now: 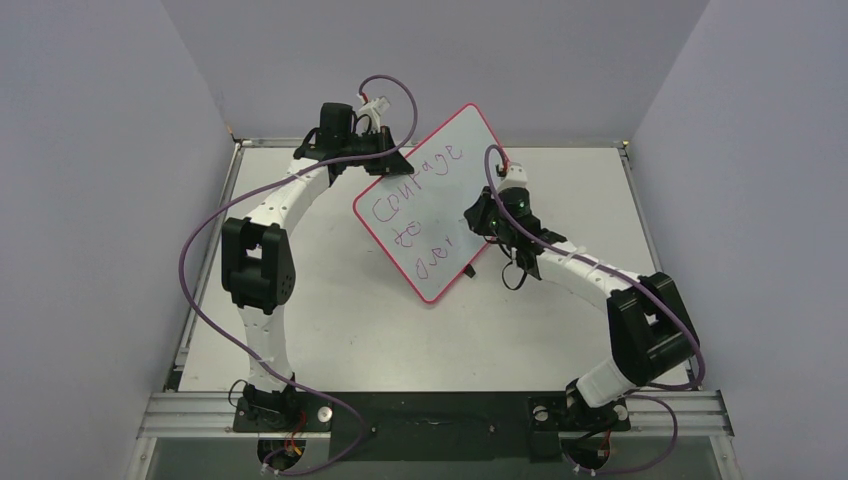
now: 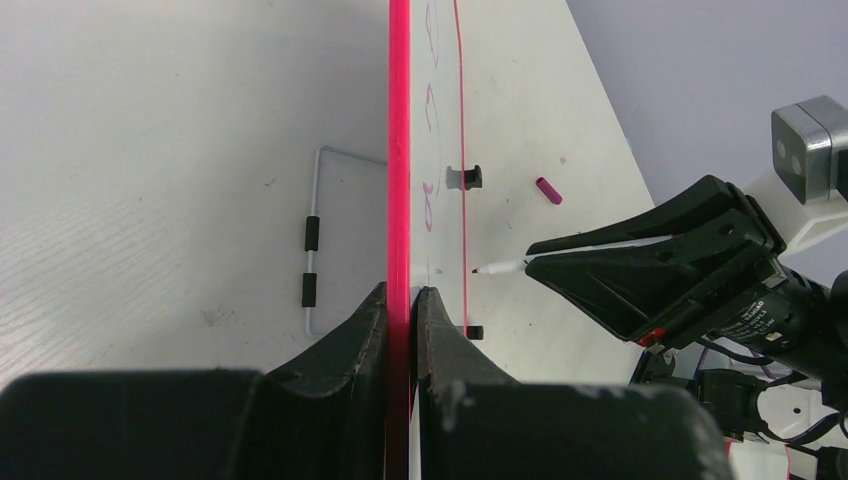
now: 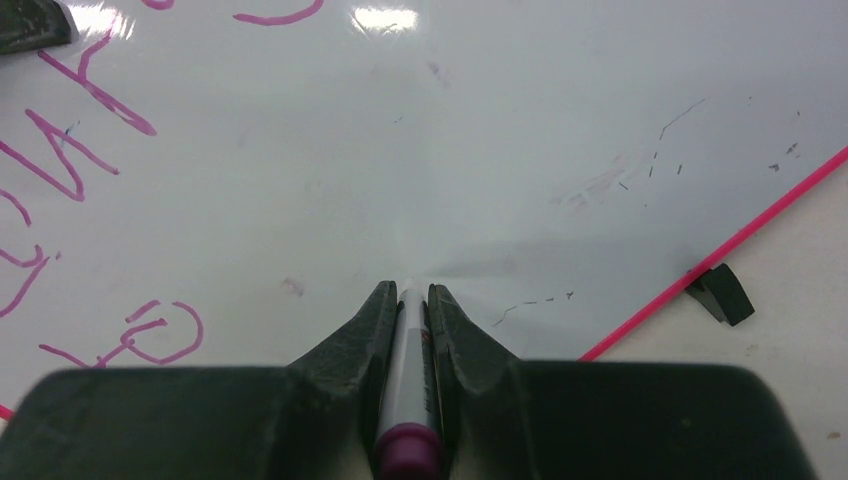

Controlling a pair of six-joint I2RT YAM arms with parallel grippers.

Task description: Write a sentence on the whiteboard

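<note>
**Left gripper** (image 2: 400, 300): closed on the whiteboard (image 1: 440, 190). Both fingers pinch its pink rim between them. The board stands tilted, with its written face turned toward the right gripper (image 1: 482, 222).

**Right gripper:** closed on the marker (image 3: 405, 380). The barrel lies between the fingers, with its purple end toward the wrist and its tip projecting ahead of the fingertips.

**Top view only:**
- The sentence (image 1: 415, 200) can be read in three purple-pink lines, roughly "Courage", "to", "over".
- The right gripper sits just past the end of the third line, at the board's lower right part.
- The marker cannot be made out here.

**Left wrist view only:**
- The board appears edge-on, running straight ahead from the jaws.
- The marker is seen side-on, right of the jaws, with its fine tip just beside the board face. Contact cannot be confirmed.
- A purple cap (image 2: 548, 190) lies on the table (image 2: 150, 120) beyond the marker.
- A wire bracket (image 2: 312, 250) with two black sleeves lies left of the jaws.
- Two black clip feet (image 2: 465, 178) sit on the far rim.

**Right wrist view only:**
- Blank board surface lies directly ahead of the fingertips.
- The letters stand ahead and to the left.
- The pink rim and one clip foot are to the right.
- The white tip blends into the white face, so contact is again undetermined.
</note>
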